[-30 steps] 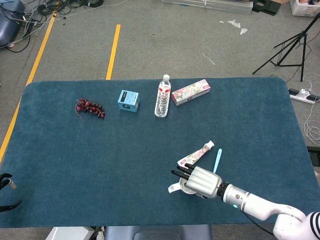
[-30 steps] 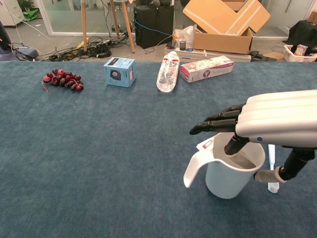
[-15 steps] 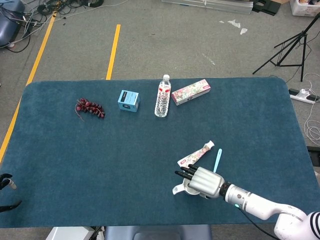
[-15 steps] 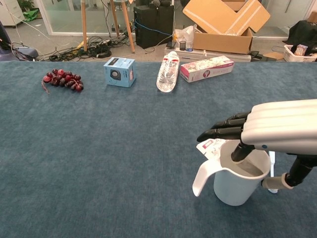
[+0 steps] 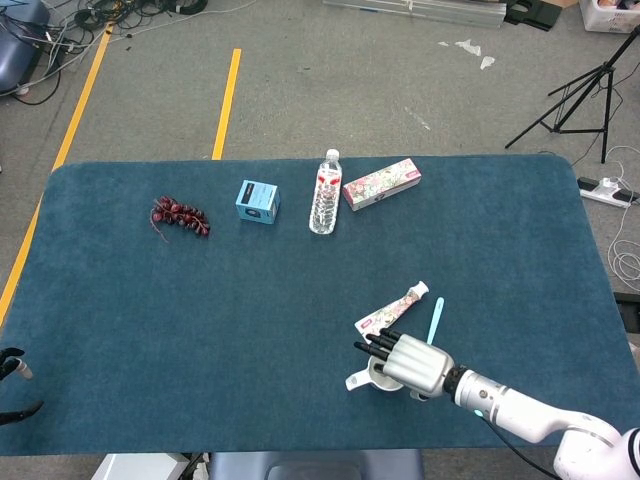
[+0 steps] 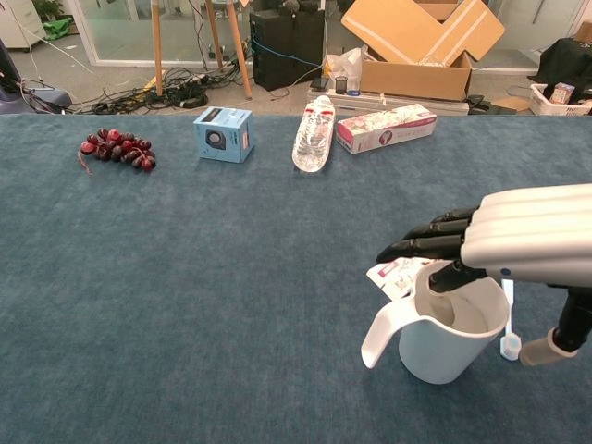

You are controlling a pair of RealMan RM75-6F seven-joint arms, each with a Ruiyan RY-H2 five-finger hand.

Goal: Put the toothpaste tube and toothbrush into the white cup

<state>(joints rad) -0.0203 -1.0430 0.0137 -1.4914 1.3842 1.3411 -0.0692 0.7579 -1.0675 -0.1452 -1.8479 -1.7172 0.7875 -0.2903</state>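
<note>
Teal carpet-like cloth is covering the table [image 5: 120, 330], which is filling most of both views. Over its near right part the right hand [image 6: 518, 236] is hovering just above the white cup [image 6: 444, 338], its dark fingers [image 6: 421, 245] lying straight out over the rim; one finger looks to be dipping inside the cup, but whether it is pressing the wall I cannot tell. Nothing is sitting in its grasp and the thumb and one finger are pointing down, apart, the others straight. The cup is standing upright, handle pointing toward the robot's left, with nothing showing inside it.

Just behind the cup the toothpaste tube [image 5: 393, 308] is lying flat on the cloth, its cap end pointing away from the robot. Beside it, on the right, the toothbrush [image 5: 435, 320] is lying flat too, close to the cup but outside it.

Along the far edge a floral box [image 5: 381, 184], a clear water bottle [image 5: 324, 195], a small blue box [image 5: 257, 201] and a bunch of dark red grapes [image 5: 180, 216] are sitting in a row.

At the lower left edge of the head view, dark fingertips of the left hand [image 5: 15, 385] are just showing; their pose is unclear.
</note>
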